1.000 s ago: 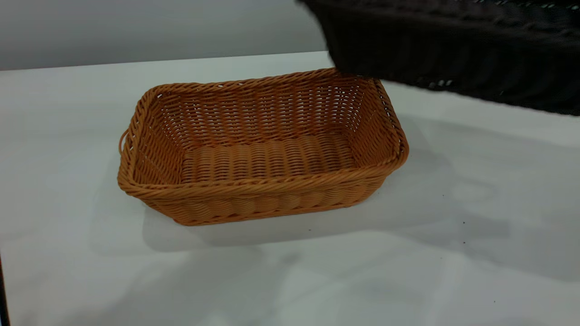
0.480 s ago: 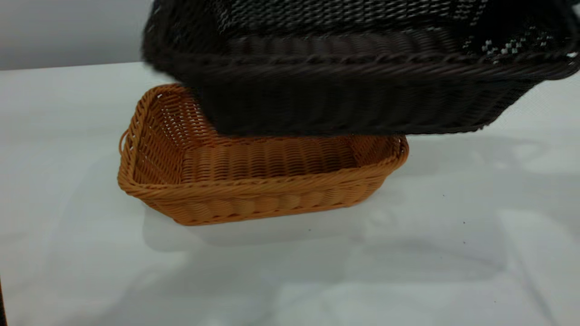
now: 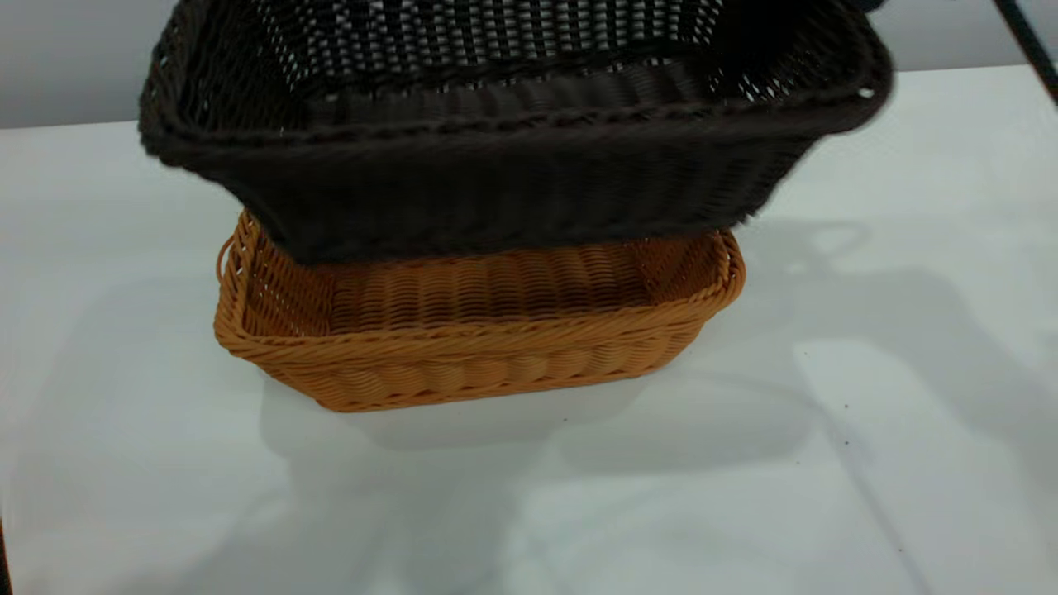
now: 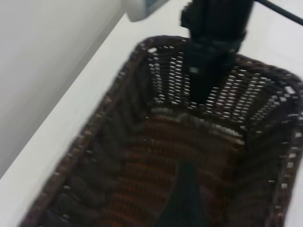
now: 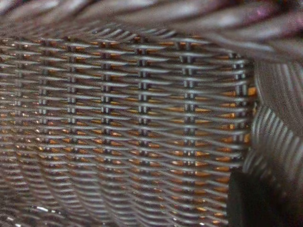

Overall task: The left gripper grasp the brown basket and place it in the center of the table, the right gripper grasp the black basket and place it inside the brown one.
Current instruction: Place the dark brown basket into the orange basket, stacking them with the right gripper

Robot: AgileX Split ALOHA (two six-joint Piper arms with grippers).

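The brown basket (image 3: 463,347) stands on the table (image 3: 868,463), near its middle. The black basket (image 3: 496,173) hangs in the air just above it and hides its far half. In the left wrist view my right gripper (image 4: 208,90) is shut on the far short end wall of the black basket (image 4: 156,156). In the right wrist view the dark weave (image 5: 123,123) fills the picture, with orange showing through it. My left gripper (image 4: 235,198) hovers over the black basket's near end, open and empty; only one finger (image 4: 185,198) shows.
A grey wall (image 3: 74,58) runs behind the table's far edge. A thin black cord (image 3: 1029,37) crosses the top right corner. Bare tabletop lies in front of and to both sides of the baskets.
The black basket has moved left from the upper right corner to over the brown basket. The brown basket has not moved.
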